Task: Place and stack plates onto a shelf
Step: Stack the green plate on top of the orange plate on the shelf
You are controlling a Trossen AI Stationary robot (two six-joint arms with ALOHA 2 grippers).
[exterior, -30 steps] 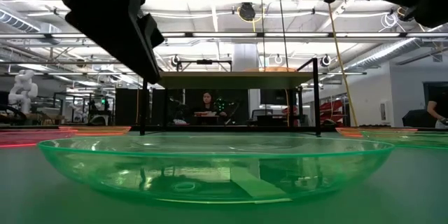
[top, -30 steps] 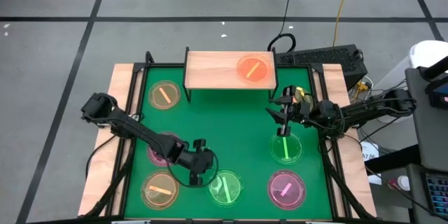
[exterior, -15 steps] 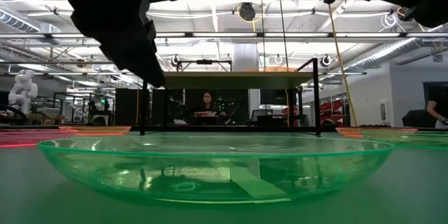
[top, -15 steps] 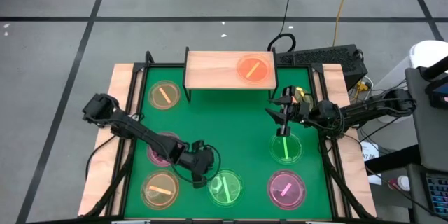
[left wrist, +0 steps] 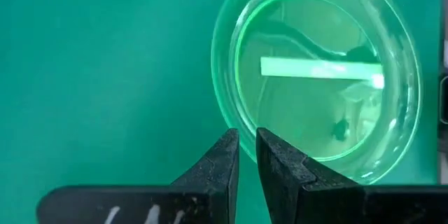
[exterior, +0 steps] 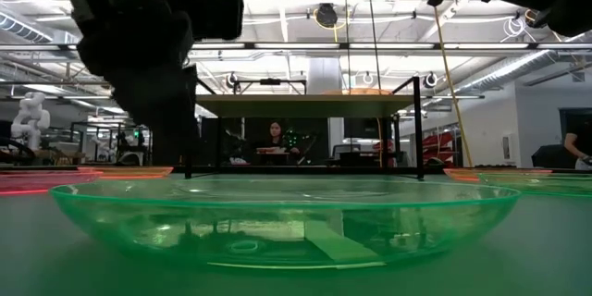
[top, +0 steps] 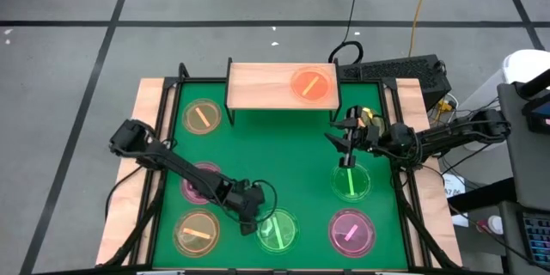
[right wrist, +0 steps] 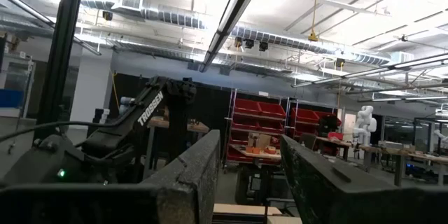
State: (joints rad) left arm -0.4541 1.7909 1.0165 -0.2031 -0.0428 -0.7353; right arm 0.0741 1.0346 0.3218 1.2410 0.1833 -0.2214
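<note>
Green tabletop (top: 258, 150) is carrying seven loose plates, while one orange plate (top: 311, 83) is already lying on the shelf (top: 258, 86). Left end effector (top: 249, 215) is hovering just beside the green plate (top: 277, 230) at the front edge, fingers (left wrist: 225, 155) nearly closed and holding nothing. Right end effector (top: 348, 142) is waiting above another green plate (top: 351, 180), partly open and empty. Thin translucent plastic is probably light, stiff and slippery; gripping should be at the raised rim. Left wrist view is showing the narrow finger gap and the rim's nearness; low view is showing the plate's shallow bowl profile, which overhead is hiding.
</note>
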